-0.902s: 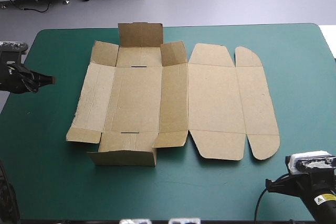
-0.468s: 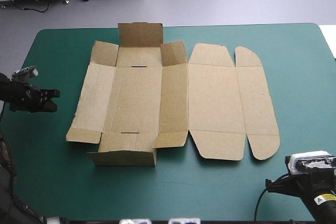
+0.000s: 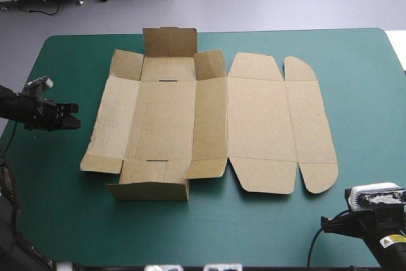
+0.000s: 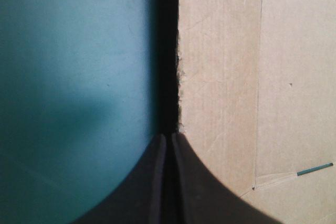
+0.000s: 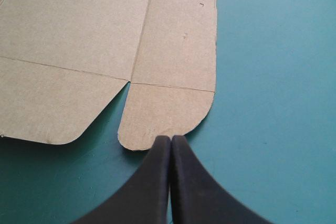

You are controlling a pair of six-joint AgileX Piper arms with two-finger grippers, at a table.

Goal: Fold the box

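Bright, even overhead light across the teal-green cover (image 3: pixel 361 93) in the high view, faint soft shadows at the raised flaps of the box (image 3: pixel 260 118); left wrist view dimmer, black shadow band along the box edge ahead of the left gripper (image 4: pixel 168 136); right wrist view bright, thin shadow under the box's rounded corner.

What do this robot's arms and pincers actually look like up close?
The left gripper and right gripper each have two broad black fingers, curved like fins and narrowing to a tip. The arms are black too; the right arm bears a small yellow warning label.
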